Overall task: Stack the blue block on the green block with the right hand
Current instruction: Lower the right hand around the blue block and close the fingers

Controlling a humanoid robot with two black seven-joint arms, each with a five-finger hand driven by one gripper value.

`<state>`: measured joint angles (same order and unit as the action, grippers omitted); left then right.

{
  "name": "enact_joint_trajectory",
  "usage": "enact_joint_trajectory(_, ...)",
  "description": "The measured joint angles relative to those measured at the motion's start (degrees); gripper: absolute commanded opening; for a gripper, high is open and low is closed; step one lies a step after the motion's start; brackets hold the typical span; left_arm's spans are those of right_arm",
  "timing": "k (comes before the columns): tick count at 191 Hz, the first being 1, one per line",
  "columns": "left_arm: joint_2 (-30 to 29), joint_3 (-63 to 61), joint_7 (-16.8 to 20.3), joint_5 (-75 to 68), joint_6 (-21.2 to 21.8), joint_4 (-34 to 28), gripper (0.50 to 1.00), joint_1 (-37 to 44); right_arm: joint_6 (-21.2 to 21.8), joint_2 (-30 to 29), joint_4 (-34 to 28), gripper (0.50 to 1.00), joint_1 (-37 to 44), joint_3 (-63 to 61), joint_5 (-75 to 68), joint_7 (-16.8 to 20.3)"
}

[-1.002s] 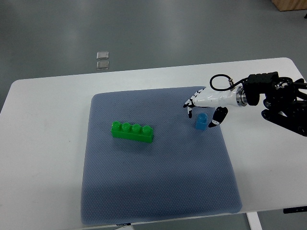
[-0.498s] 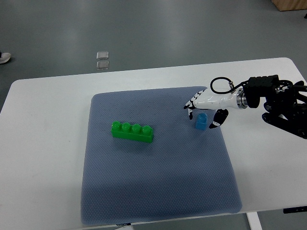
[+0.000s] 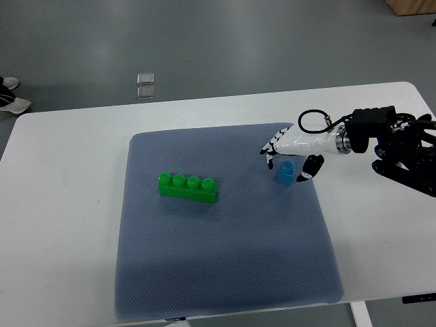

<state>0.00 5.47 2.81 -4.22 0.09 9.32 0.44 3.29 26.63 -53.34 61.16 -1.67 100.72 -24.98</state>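
Observation:
A small blue block (image 3: 286, 172) stands upright on the right part of the blue-grey mat (image 3: 225, 259). A long green block (image 3: 188, 189) with a row of studs lies left of the mat's middle. My right hand (image 3: 287, 163) hovers over the blue block, fingers spread to either side of it, with no clear grasp. Its thumb tip (image 3: 304, 176) sits just right of the block and other fingertips (image 3: 270, 159) just left. The left hand does not show.
The mat covers the middle of a white table (image 3: 61, 204). My right arm's black forearm (image 3: 402, 146) reaches in over the table's right side. Two small square plates (image 3: 146, 84) lie on the floor beyond, and a person's shoe (image 3: 10, 99) shows at the left edge.
My right hand has barely shifted around the blue block. A person's shoe has come into view at the left edge.

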Motion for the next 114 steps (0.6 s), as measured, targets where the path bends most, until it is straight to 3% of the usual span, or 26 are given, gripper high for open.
enact_joint_trajectory(25,0.00,0.00,0.00,0.00,0.00,0.00,1.000,0.00,0.00,0.00,-0.01,0.780,0.00,0.00,0.00,-0.09)
enact_joint_trajectory(36,0.00,0.00,0.00,0.00,0.00,0.00,1.000,0.00,-0.01,0.00,-0.01,0.713,0.00,0.00,0.00,-0.13)
enact_joint_trajectory(56,0.00,0.00,0.00,0.00,0.00,0.00,1.000,0.00,-0.06,0.00,-0.01,0.678,-0.09,0.00,0.00,-0.16)
enact_joint_trajectory(114,0.00,0.00,0.00,0.00,0.00,0.00,1.000,0.00,-0.21,0.00,0.03,0.648,-0.16,0.03,0.02,-0.16)
